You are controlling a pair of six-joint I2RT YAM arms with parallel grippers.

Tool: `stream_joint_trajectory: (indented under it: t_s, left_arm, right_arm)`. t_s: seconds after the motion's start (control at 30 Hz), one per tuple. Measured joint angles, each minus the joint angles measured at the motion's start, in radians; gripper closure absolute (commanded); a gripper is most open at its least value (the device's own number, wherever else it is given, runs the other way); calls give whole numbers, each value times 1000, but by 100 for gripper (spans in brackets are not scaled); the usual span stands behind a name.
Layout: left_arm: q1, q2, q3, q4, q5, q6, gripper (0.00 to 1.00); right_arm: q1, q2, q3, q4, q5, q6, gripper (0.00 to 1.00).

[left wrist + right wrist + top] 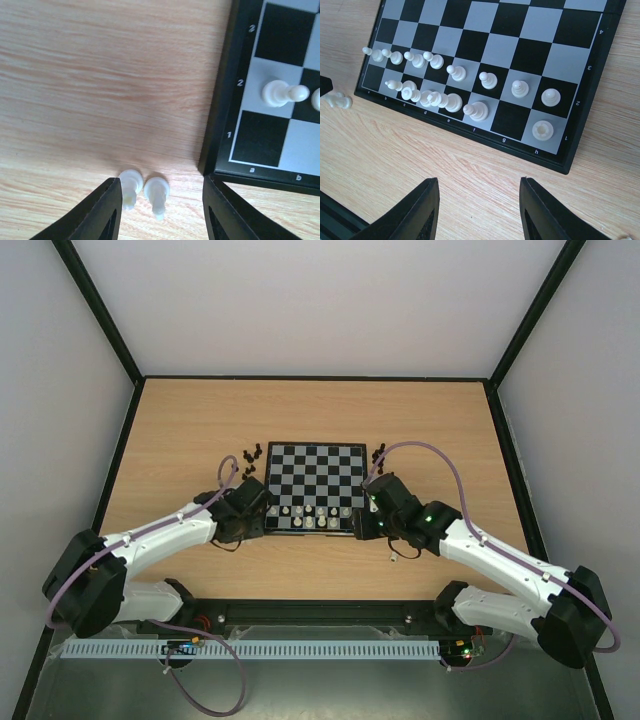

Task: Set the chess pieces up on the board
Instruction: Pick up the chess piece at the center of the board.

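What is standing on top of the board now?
Only white chess pieces, filling the two nearest rows except squares a1, b1 and g1. The rest of the board is bare. Nothing covers these rows in the right wrist view.

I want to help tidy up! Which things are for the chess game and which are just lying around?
For the job:
chessboard
white pieces on the board
three white pieces off the board
black pieces by its far corners

Just lying about:
purple cables
white slotted strip at the near edge
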Motion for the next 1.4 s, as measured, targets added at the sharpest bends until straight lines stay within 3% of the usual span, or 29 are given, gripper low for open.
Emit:
stream_joint_trajectory:
  t_s: [0.67, 1.4]
  left_arm:
    - [-2, 35, 38, 3, 0, 59, 75]
    - [-48, 55, -3, 3, 3, 24, 82]
  right_arm:
    - [0, 2, 0, 3, 0, 0, 55]
    - [0, 2, 0, 5, -4, -2, 56]
